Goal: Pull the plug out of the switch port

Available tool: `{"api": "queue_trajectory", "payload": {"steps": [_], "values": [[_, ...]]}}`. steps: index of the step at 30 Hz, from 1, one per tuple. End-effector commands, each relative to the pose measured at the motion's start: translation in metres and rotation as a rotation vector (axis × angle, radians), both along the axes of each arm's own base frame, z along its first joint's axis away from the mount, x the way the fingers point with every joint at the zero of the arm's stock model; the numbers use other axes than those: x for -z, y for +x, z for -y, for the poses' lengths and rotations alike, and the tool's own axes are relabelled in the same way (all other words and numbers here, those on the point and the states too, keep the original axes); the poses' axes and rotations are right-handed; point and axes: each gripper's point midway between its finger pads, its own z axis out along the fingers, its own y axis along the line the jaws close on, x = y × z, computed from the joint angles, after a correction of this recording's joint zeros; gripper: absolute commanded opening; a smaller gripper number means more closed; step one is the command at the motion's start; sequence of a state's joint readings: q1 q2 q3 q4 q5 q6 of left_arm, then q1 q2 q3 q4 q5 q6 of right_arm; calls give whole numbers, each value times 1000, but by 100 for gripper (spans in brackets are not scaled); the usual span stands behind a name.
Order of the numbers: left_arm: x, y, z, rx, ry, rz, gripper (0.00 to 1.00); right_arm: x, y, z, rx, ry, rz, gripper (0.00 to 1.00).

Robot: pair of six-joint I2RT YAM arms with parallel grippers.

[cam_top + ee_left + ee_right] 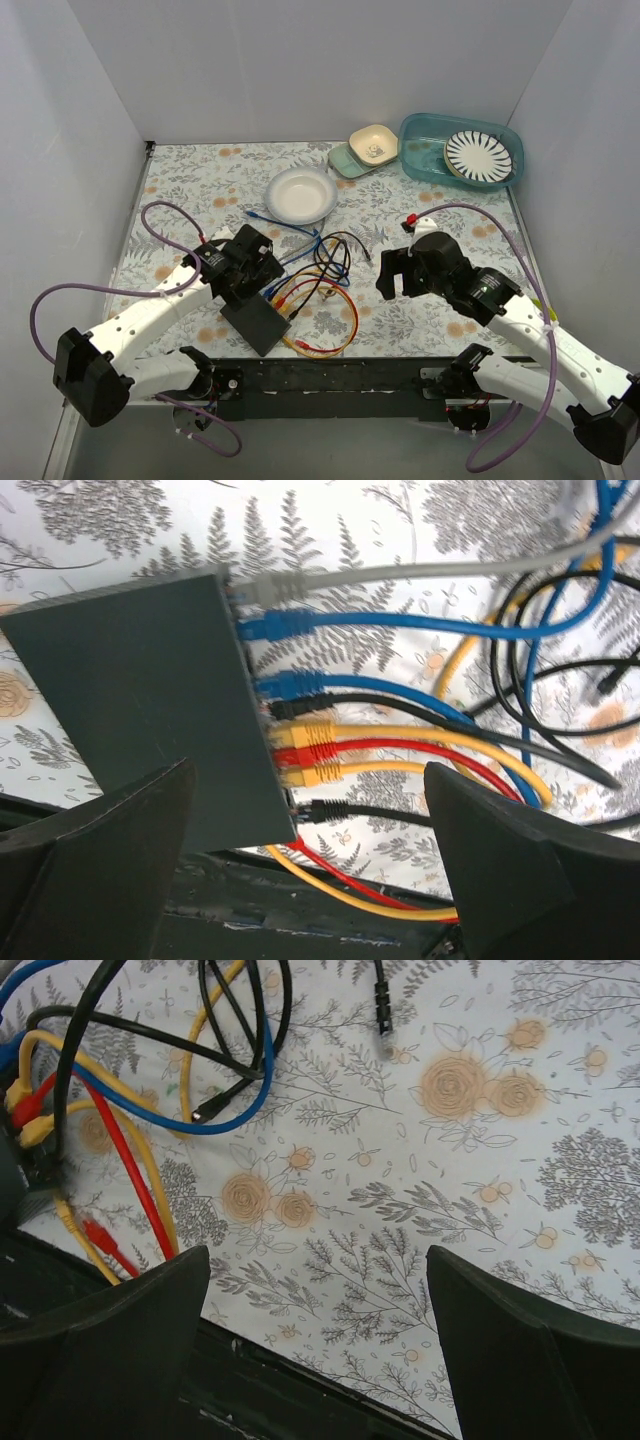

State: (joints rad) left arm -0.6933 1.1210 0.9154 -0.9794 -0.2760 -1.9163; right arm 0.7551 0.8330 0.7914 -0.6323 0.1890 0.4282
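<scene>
Flat matte-black switch box (140,700) sits near-left on floral desk (480,1160), ports toward cable tangle (320,270). Left fingers (100,870) apart, right over it. Right fingers (520,1350) apart, well off. Switch prob light, will slide, so brace it. Grab a stiff moulded plug boot (302,753), not the floppy cable.

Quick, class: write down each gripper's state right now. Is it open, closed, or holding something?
Left gripper: open, holding nothing, above the flat matte-black switch box.
Right gripper: open, holding nothing, above the floral tablecloth.

Overhead plus 2 wrist close-ups, seemingly sharing cables (400,746).
</scene>
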Motion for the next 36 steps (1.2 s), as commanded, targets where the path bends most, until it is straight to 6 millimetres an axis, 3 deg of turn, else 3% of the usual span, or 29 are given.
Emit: {"api": "queue_trajectory", "payload": {"steps": [1,3,7,10,14,16,17,18,21,22,23,24,25,26,29,32,34,36], "values": [[21,-12,-15,-66,25,-98,98,2,-4,-30,-135,53,-42,96],[28,-17,-15,-70,13,-120,98,11,-4,-32,-140,20,-86,96],[16,-12,-21,-103,-15,-58,98,9,-3,-40,-166,43,-91,95],[10,-1,-37,-143,4,-40,98,-1,-7,-51,-201,101,-81,95],[18,11,-59,-197,25,-77,98,-23,-7,-72,-232,174,-59,95],[21,15,-64,-220,8,-96,98,-36,-2,-83,-252,198,-49,95],[22,14,-61,-217,-13,-105,98,-31,3,-88,-256,176,-68,96],[19,13,-59,-225,-38,-101,98,-46,10,-96,-279,177,-30,96],[13,4,-49,-231,-133,-86,98,-49,29,-111,-311,124,-16,97],[12,-1,-47,-252,-163,-90,98,-66,39,-120,-341,122,35,98],[21,-11,-50,-265,-164,-117,98,-52,47,-127,-350,79,2,98],[24,-17,-48,-267,-180,-132,98,-49,52,-131,-357,57,-7,98],[23,-22,-49,-283,-201,-122,98,-63,62,-141,-376,60,18,98],[38,-37,-55,-298,-180,-173,98,-44,68,-149,-380,25,-27,98],[47,-59,-63,-338,-176,-202,98,-36,87,-173,-403,26,-35,97],[41,-63,-70,-343,-174,-155,98,-25,100,-193,-425,27,-63,97],[38,-63,-69,-327,-185,-140,98,-5,101,-205,-451,20,-123,96],[39,-63,-67,-293,-181,-142,98,-2,101,-217,-474,33,-146,95]]}}
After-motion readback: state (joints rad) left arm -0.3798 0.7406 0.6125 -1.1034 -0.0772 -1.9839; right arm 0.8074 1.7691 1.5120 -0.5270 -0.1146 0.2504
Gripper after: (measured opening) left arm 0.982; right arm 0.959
